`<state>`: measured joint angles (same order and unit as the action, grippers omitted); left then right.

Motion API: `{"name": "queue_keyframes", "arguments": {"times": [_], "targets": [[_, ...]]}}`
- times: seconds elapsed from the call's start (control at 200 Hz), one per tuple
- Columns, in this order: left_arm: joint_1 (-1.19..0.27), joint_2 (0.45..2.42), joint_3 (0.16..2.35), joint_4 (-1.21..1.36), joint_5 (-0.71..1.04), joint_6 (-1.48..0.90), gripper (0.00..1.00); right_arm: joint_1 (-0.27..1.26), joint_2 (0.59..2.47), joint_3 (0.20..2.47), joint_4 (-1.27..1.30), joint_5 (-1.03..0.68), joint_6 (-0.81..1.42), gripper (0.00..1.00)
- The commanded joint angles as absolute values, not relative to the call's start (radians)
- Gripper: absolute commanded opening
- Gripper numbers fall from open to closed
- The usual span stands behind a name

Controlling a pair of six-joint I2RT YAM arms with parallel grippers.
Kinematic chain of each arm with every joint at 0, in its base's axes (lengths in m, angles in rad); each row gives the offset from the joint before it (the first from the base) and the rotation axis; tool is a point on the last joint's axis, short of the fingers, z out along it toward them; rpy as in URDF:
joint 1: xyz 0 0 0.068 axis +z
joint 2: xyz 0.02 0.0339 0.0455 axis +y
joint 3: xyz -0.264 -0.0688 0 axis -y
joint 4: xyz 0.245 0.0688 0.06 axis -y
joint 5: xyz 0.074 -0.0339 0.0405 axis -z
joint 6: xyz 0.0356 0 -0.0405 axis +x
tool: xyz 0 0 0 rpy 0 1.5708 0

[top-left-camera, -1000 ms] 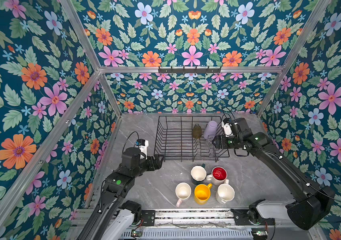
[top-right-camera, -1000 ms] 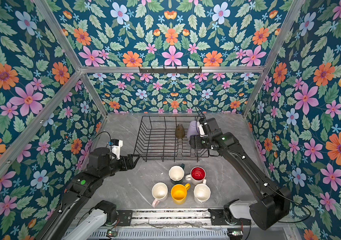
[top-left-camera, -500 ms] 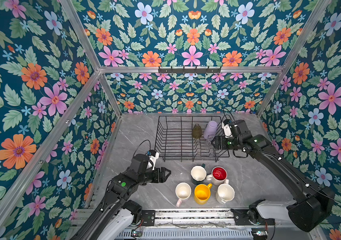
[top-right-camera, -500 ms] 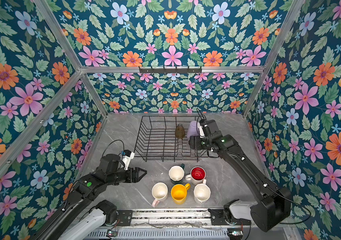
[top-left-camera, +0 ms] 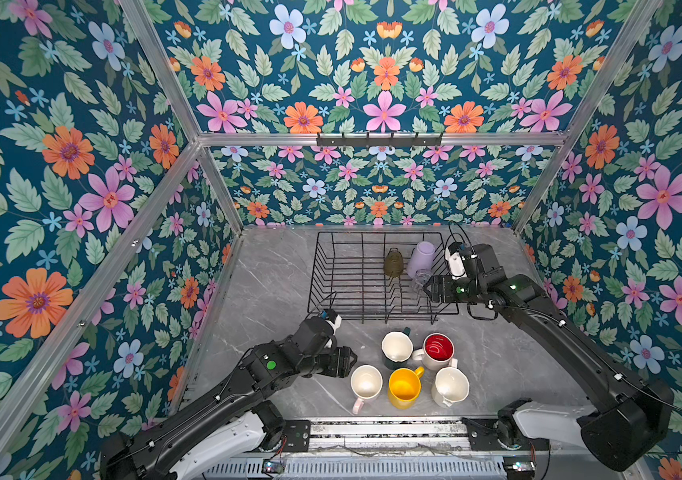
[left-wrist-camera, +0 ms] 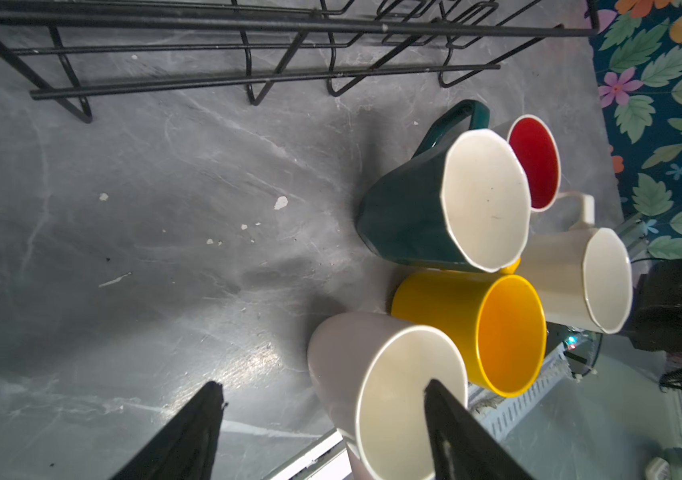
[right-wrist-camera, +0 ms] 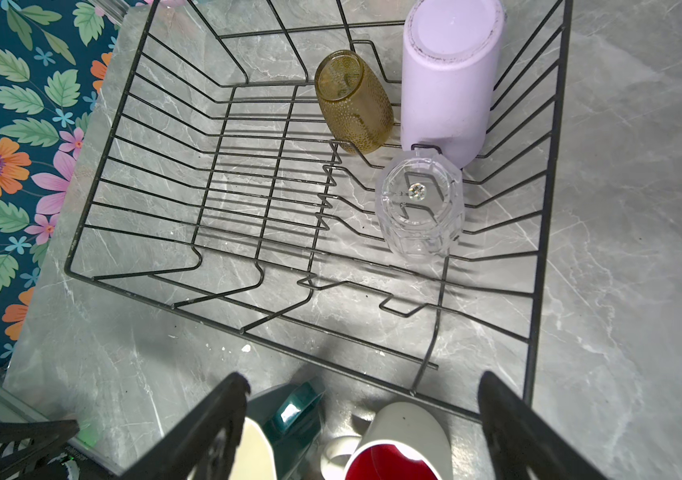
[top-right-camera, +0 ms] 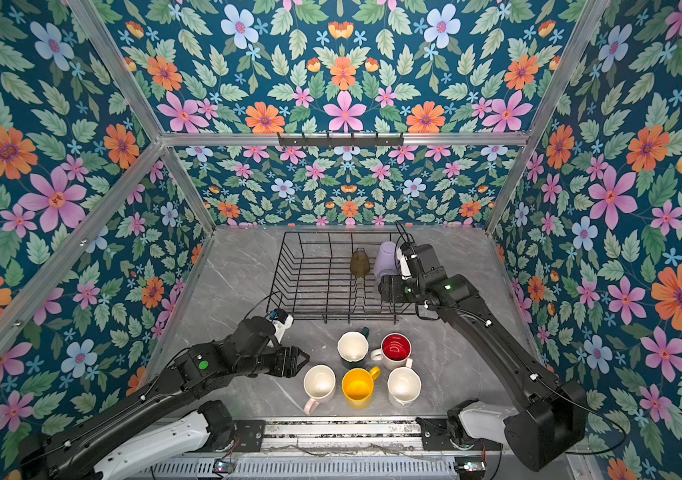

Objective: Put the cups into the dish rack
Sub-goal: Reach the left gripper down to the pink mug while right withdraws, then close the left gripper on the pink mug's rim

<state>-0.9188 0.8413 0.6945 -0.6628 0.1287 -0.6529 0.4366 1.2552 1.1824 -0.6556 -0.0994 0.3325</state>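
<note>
The black wire dish rack (top-left-camera: 356, 233) (right-wrist-camera: 546, 208) holds three upturned cups: an olive-amber glass (top-left-camera: 393, 262) (right-wrist-camera: 354, 104), a lilac tumbler (top-left-camera: 421, 258) (right-wrist-camera: 447, 79) and a clear glass (top-left-camera: 421, 277) (right-wrist-camera: 418, 208). Five mugs stand in front of it: dark green (top-left-camera: 396, 348) (left-wrist-camera: 406, 216), red-lined white (top-left-camera: 438, 348) (left-wrist-camera: 537, 162), pale pink (top-left-camera: 366, 381) (left-wrist-camera: 343, 353), yellow (top-left-camera: 405, 384) (left-wrist-camera: 435, 299) and white (top-left-camera: 450, 384) (left-wrist-camera: 555, 266). My left gripper (top-left-camera: 352, 361) (left-wrist-camera: 322, 399) is open beside the pink mug, its jaws still above and to the left of the mug. My right gripper (top-left-camera: 428, 289) (right-wrist-camera: 362, 376) hangs open and empty over the rack's right front corner.
A black hook rail (top-left-camera: 379, 139) runs along the back wall's frame. Flowered walls close in the left, back and right. Bare grey marble lies left of the rack (top-left-camera: 273, 282). The metal base rail (top-left-camera: 372, 432) borders the front edge.
My left arm has swung down, back and to the right, from the rack's left front corner to the pink mug, its jaws narrowing slightly. The right arm has hardly moved.
</note>
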Motion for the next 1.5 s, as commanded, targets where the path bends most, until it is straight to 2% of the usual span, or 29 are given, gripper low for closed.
{"name": "queue_keyframes", "arguments": {"times": [0.0, 0.465, 1.03, 1.105, 1.28, 1.495], "targets": [[-0.964, 0.873, 0.698, -0.669, 0.067, -0.696, 0.76, 0.437, 1.247, 1.178, -0.640, -0.084, 0.336, 0.87], [-1.096, 0.973, 0.693, -0.666, 0.000, -0.739, 0.74, 0.437, 1.236, 1.167, -0.639, -0.084, 0.338, 0.86], [-1.110, 1.103, 0.711, -0.626, -0.011, -0.690, 0.68, 0.437, 1.230, 1.137, -0.623, -0.084, 0.339, 0.86], [-1.110, 1.121, 0.711, -0.618, -0.008, -0.686, 0.65, 0.438, 1.233, 1.134, -0.621, -0.084, 0.338, 0.86], [-1.110, 1.149, 0.710, -0.610, -0.005, -0.681, 0.52, 0.437, 1.239, 1.130, -0.606, -0.089, 0.333, 0.87], [-1.110, 1.162, 0.713, -0.617, -0.010, -0.679, 0.43, 0.439, 1.250, 1.127, -0.596, -0.095, 0.327, 0.87]]}}
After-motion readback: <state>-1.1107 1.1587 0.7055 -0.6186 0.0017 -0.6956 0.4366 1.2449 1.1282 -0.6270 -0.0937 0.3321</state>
